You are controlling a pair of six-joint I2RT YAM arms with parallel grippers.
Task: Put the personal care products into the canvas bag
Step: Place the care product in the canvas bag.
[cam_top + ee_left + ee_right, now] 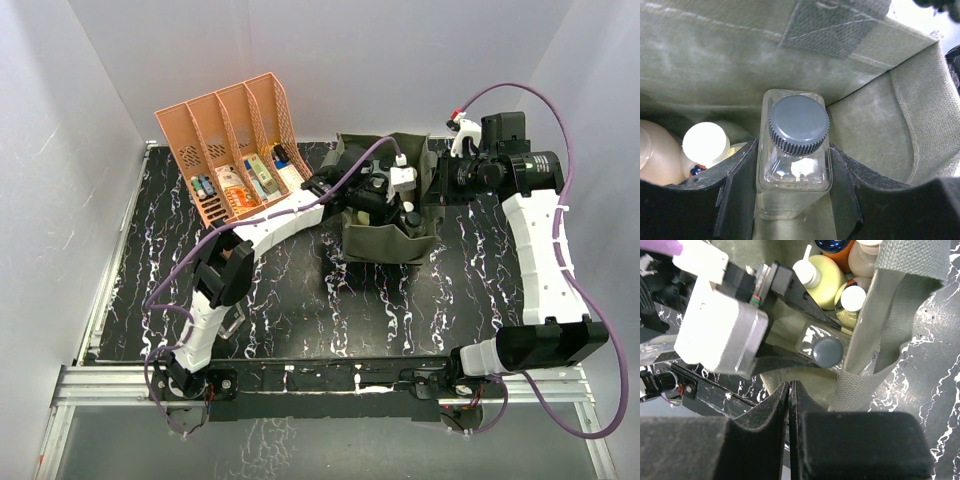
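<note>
Left wrist camera: my left gripper pinches the clear dark-capped bottle upright inside the canvas bag, so it settles beside the other bottles; my right gripper, pressed together, empty, hovers near its rim

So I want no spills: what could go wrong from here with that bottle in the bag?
1. Let go here, the clear bottle in the left fingers could topple against the white-capped bottle beside it.
2. The soft wall of the bag could snag the left fingers coming out. The right fingers are shut, with no fabric seen between them.
</note>
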